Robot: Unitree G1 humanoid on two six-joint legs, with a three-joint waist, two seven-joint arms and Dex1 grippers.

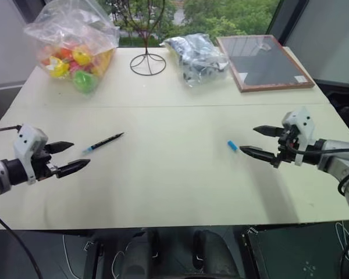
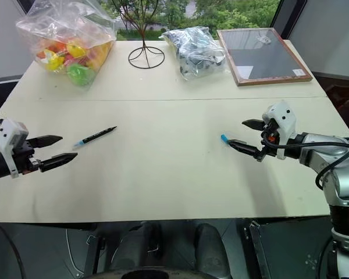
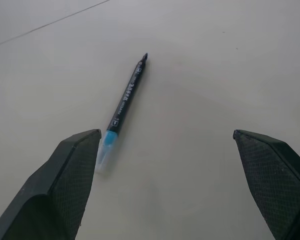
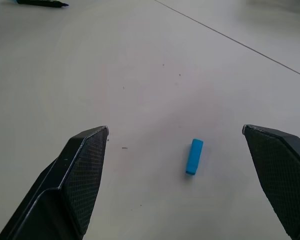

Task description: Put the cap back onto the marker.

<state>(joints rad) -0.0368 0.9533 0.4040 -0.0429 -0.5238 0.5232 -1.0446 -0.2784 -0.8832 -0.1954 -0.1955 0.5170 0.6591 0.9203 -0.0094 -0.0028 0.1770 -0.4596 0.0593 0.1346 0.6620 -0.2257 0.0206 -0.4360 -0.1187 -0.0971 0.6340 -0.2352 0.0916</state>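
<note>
The marker (image 1: 104, 142) lies flat on the cream table (image 1: 174, 186), left of centre, a thin black stick with a pale blue end (image 3: 106, 145) toward me. My left gripper (image 1: 68, 157) hovers open just left of it, nothing between its fingers. The cap (image 1: 232, 146), a tiny bright blue piece, lies on the table right of centre; it also lies ahead of the fingers in the right wrist view (image 4: 194, 156). My right gripper (image 1: 255, 141) is open, its tips close to the cap's right side, holding nothing.
Along the table's far edge stand a clear bag of colourful toys (image 1: 75, 43), a thin wire stand (image 1: 147, 61), a crumpled grey plastic bag (image 1: 196, 58) and a wood-framed dark board (image 1: 262, 61). The table's right and near edges lie close to my arms.
</note>
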